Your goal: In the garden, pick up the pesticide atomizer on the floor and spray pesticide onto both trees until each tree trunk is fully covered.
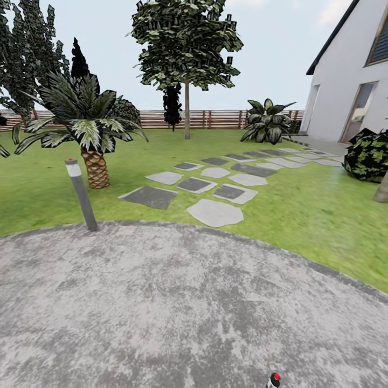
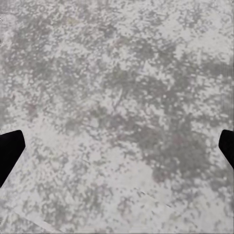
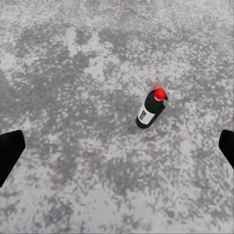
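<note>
Item one, the garden: from the head camera I log a wide green lawn [image 1: 302, 210] closed off at the back by a reddish-brown slatted fence [image 1: 215, 119].

Item two, the paving: a broad mottled grey paved area [image 1: 178, 307] fills the near ground, curving against the grass. My rig stands on it.

Item three, the house: a white house [image 1: 345, 91] with a dark roof edge, at the right.

Item four, trees. One tall tree [image 1: 186, 40] with a jagged mottled green crown and a thin pale trunk stands near the fence, centre. Dark narrow trees [image 1: 29, 48] rise at far left. A short palm [image 1: 89, 124] with a scaly trunk stands left on the lawn. A pale trunk base [image 1: 382, 189] shows at the right edge, beside a dark bush [image 1: 369, 155].

Item five, a run of grey stepping slabs [image 1: 215, 213] leading from the paving toward the house.

Item six, a grey post lamp [image 1: 81, 193], tilted, at the paving's left rim.

Item seven, the pesticide atomizer [image 3: 151, 108]: a dark green bottle with a pale label and a red top, upright on the paving under my right wrist camera. In the head view its red top [image 1: 274, 379] pokes in at the bottom edge.

Item eight, pincers. The right gripper [image 3: 117, 148] is spread wide, dark fingertips [image 3: 9, 153] at the picture's edges, clear of the bottle. The left gripper [image 2: 117, 148] is likewise wide, over bare paving.
</note>
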You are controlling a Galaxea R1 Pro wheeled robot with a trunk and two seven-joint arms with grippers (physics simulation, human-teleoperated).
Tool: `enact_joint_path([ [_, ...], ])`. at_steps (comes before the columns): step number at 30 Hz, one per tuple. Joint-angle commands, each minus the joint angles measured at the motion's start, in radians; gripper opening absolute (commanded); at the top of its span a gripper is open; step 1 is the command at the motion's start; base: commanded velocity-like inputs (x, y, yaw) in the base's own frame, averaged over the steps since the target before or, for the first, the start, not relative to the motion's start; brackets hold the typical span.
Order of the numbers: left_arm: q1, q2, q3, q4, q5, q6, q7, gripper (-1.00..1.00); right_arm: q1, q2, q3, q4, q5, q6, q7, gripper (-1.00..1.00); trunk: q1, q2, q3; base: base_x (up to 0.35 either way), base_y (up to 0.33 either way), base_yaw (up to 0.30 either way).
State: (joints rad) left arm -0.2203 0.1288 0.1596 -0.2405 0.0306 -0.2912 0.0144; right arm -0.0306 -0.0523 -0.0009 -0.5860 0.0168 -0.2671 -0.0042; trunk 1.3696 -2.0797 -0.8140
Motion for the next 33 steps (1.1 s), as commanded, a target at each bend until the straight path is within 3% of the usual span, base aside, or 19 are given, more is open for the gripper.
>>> enact_joint_path([
  [1,-0.001,0.0,-0.002,0.001,0.003,-0.003,0.002,1.0,0.0,0.0,0.0,0.0,0.002,-0.003,0.0,1.0,0.0,0.0,-0.001,0.299,0.184,0.0],
  [33,-0.001,-0.001,-0.002,0.001,0.003,-0.003,0.001,1.0,0.0,0.0,-0.004,0.001,0.001,-0.003,0.0,1.0,0.0,0.0,-0.001,0.294,0.19,0.0],
])
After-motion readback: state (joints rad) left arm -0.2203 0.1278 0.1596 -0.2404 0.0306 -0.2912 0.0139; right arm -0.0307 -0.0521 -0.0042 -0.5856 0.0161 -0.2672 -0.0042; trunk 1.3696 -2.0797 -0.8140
